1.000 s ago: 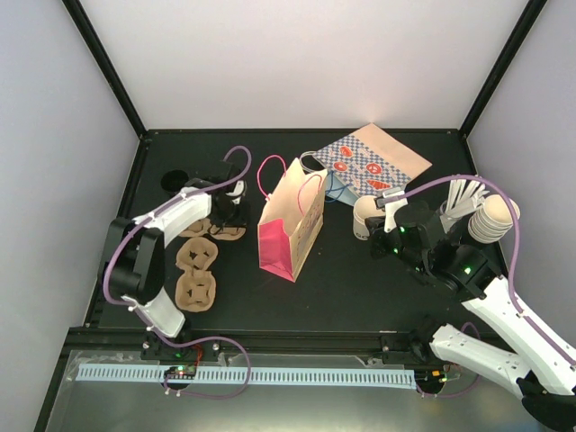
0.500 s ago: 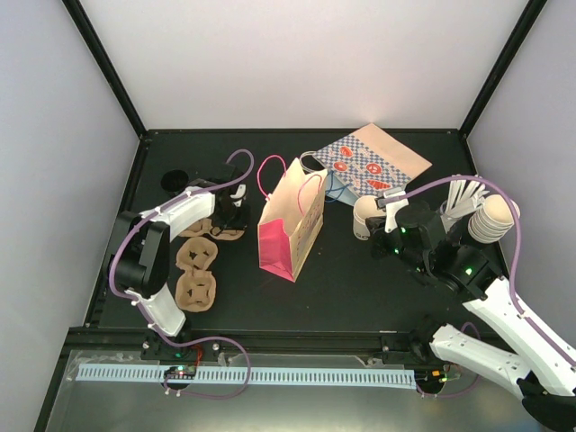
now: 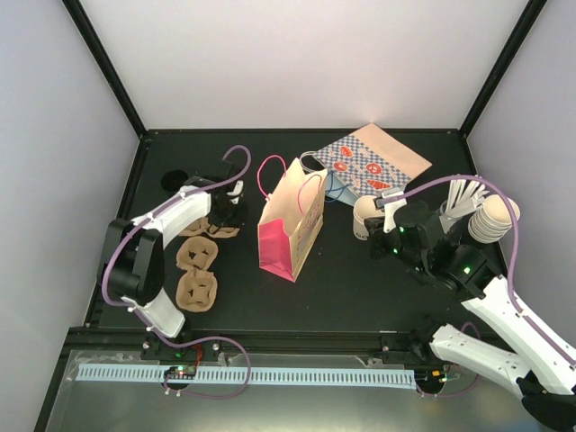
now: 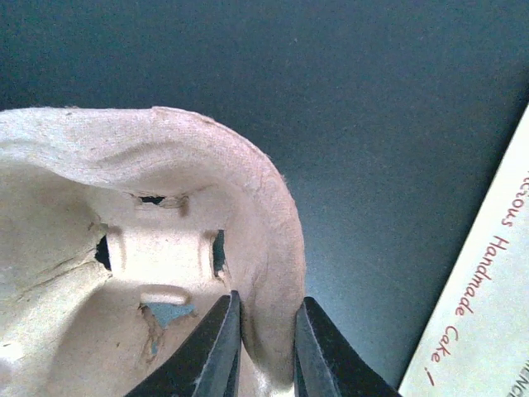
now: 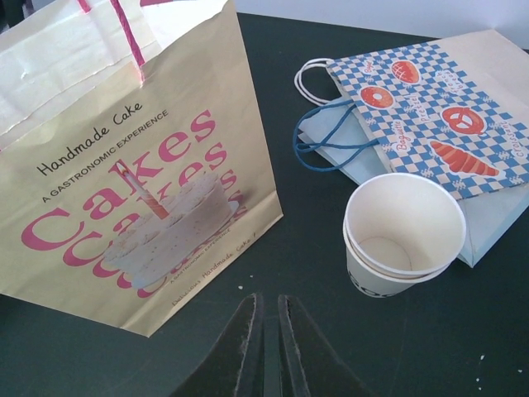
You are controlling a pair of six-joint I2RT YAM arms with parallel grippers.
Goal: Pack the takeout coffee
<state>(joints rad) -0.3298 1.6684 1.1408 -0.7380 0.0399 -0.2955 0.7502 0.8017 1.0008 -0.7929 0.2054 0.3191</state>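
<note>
Takeout coffee cup [image 5: 404, 234] sits on the black table [image 3: 351, 288], open mouth up and leaning a bit, dark print low on its side, cream inside. It stands just in front of the checkered bag [image 5: 430, 107], which lies flat with blue handles. Right pincer [image 5: 269, 299] is clenched on nothing, fingers nearly together, well above the table. It is near the cup and apart from it, with the cup ahead and to its right. Pink cake bag [image 3: 290, 225] stands upright, mouth open, between the two arms and left of the cup. Left pincer [image 4: 266, 302] is grasping the rim wall of a pulp cup carrier [image 4: 124, 248], one finger inside and one outside. One more carrier lies nearer the left arm base. Stack of cream cups [image 3: 493, 220] stands at far right.
</note>
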